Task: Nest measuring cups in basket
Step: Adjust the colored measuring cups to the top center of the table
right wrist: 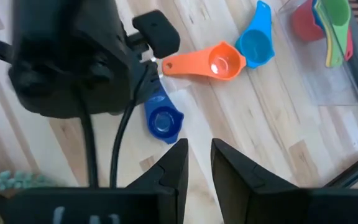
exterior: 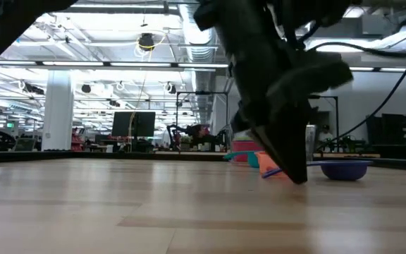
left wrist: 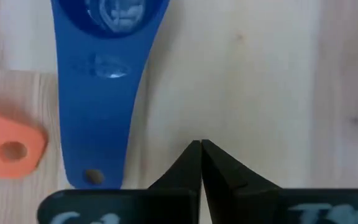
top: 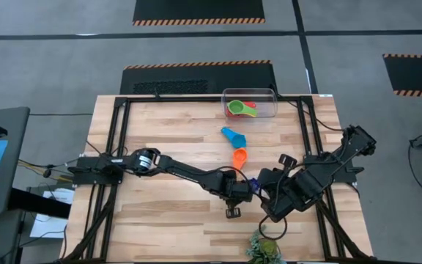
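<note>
Jaws: left gripper [left wrist: 201, 148] pressed together beside dark blue cup [left wrist: 107, 74] | right gripper [right wrist: 197, 149] slightly spread, empty

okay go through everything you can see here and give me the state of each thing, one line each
basket: upright at the table's far edge, holding red, yellow and green cups.
light blue cup: loose on the table, outside the basket.
orange cup: loose on the table, beside the light blue one.
dark blue cup: on the table, not gripped.
left gripper: shut, empty, beside the dark blue cup's handle.
right gripper: slightly open, empty.
</note>
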{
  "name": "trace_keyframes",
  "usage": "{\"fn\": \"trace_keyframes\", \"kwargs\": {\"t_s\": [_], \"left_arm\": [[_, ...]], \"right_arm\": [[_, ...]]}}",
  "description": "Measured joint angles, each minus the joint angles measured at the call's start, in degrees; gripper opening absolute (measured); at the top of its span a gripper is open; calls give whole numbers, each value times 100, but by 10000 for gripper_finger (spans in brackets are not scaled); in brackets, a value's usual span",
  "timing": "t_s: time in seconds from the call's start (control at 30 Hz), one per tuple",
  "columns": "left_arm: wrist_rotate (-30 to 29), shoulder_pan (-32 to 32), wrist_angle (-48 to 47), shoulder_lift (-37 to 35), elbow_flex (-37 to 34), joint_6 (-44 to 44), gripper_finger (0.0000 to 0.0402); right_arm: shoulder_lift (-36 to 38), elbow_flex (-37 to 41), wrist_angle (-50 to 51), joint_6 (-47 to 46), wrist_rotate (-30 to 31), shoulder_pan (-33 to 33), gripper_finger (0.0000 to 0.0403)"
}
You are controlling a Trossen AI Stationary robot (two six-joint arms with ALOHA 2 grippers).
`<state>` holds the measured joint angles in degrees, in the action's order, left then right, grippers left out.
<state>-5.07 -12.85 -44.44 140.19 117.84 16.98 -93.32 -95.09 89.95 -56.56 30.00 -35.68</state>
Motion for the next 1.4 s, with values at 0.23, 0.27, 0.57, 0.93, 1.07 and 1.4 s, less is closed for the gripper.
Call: {"fn": "trace_keyframes", "kwargs": {"t_s": [0.23,0.27,0.57,0.93,1.07,1.4], "left_arm": [[-472,309,355,49,7,-67,0],[-463,343,400,49,7,-11,0],[-300,257,-159,-32,262,124,0],[-460,213,-337,-51,367,17,0],[-333,214,-524,-51,367,-148,0],[-1505,261,-543,-51,235,-128,0]], "right_arm": [[0,1,2,-12,0,9,92],[0,0,-5,-11,0,9,92],[0,0,-17,10,47,4,92],[0,0,7,7,133,7,92],[0,2,5,7,117,7,92],[1,1,6,7,109,7,92]]}}
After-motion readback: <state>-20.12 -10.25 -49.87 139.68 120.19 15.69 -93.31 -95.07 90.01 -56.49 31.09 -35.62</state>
